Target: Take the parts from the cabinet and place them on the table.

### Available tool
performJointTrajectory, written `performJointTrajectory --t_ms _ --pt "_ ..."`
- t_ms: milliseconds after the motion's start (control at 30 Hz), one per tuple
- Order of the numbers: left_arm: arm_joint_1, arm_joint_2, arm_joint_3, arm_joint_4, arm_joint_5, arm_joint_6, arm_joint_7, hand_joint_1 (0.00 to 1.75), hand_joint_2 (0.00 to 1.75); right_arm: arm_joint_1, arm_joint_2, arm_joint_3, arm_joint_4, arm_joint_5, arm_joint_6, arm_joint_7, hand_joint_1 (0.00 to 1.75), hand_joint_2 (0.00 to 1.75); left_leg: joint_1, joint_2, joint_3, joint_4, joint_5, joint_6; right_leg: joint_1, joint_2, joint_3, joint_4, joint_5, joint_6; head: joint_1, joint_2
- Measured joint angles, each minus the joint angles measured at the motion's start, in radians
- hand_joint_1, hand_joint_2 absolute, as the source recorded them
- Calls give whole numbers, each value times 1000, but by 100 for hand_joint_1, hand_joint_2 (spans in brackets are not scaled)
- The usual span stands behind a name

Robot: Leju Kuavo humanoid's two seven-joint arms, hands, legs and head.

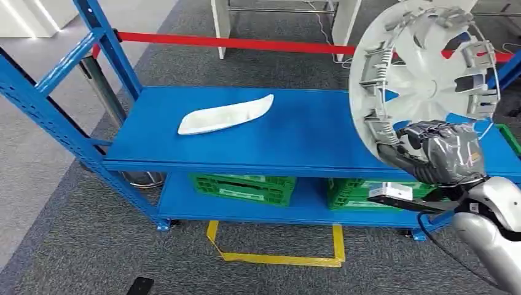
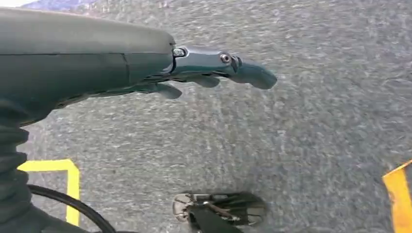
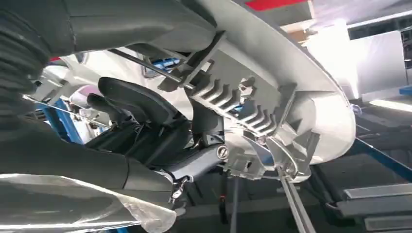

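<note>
My right hand grips the lower rim of a large silver-grey wheel cover, held upright above the right end of the blue shelf, its ribbed inner side facing me. Up close in the right wrist view, the dark fingers curl over the wheel cover's rim. A white curved trim part lies flat on the shelf top, left of centre. My left hand hangs over grey carpet with fingers stretched out and nothing in them.
Green crates sit on the lower shelf. A red barrier tape runs behind the rack, with white table legs beyond. Yellow floor tape marks the carpet in front. A small black part of my left wrist camera mount shows above the floor.
</note>
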Motion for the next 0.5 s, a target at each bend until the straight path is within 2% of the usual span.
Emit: performJointTrajectory --t_ms 33,67,100,133,167,200,233,300,333,367,400,433,467,500 --pt "0 0 0 0 0 0 0 0 175 1 0 0 0 0 0 0 175 175 -1 1 -17 3 12 -1 0 0 -5 56 1 3 1 0" --pt "0 -1 0 0 0 0 0 0 175 2 0 0 0 0 0 0 175 175 -1 1 -33 6 21 -2 0 0 7 65 33 4 0 0" --pt "0 -1 0 0 0 0 0 0 175 2 0 0 0 0 0 0 175 175 -1 1 -50 11 30 -3 -1 0 40 39 76 4 1 0" --pt "0 -1 0 0 0 0 0 0 175 2 0 0 0 -1 1 0 175 175 -1 1 -63 17 38 -5 -2 0 88 -19 109 3 0 0" --pt "0 -1 0 0 0 0 0 0 175 2 0 0 0 -2 1 0 175 175 -1 1 -74 25 43 -9 -3 -1 149 -102 119 3 0 0" --pt "0 0 0 0 0 0 0 0 175 0 0 0 0 -2 1 0 175 175 -3 0 -85 32 47 -14 -3 -3 207 -189 83 1 0 0" --pt "0 -1 0 0 0 0 0 0 175 0 0 -1 -2 -2 0 0 175 175 -6 0 -94 43 52 -18 2 1 255 -257 58 0 -2 0" --pt "-1 -1 0 0 0 0 0 0 175 -2 0 -1 -3 -5 1 -3 175 175 -5 0 -109 46 73 -26 6 2 243 -262 53 -8 0 0" --pt "1 -2 0 0 0 0 0 0 175 0 0 -1 -3 -5 1 -5 175 175 -5 -1 -114 48 80 -30 5 1 235 -261 61 -16 -1 0" --pt "2 -1 0 0 0 0 0 0 175 1 0 0 -3 -6 2 -5 175 175 -3 -3 -122 54 70 -36 -2 -3 221 -263 71 -26 1 0" --pt "3 -1 0 0 -1 0 0 0 175 0 0 0 -3 -6 2 -6 175 175 -2 -4 -130 74 23 -45 -1 -3 216 -262 81 -36 -4 0" --pt "5 -1 0 0 -1 0 0 0 175 0 0 0 -3 -7 2 -6 175 175 1 -5 -141 127 -43 -53 -1 -5 205 -262 90 -46 -6 0" --pt "5 -1 0 0 -1 0 0 0 175 0 0 -1 -3 -9 2 -6 175 175 4 -5 -154 202 -102 -58 0 -5 193 -261 101 -46 -8 0" --pt "4 -1 0 0 -1 0 0 0 175 0 0 -1 -3 -8 2 -6 175 175 7 -5 -166 279 -142 -62 1 -5 180 -259 111 -48 -7 0"
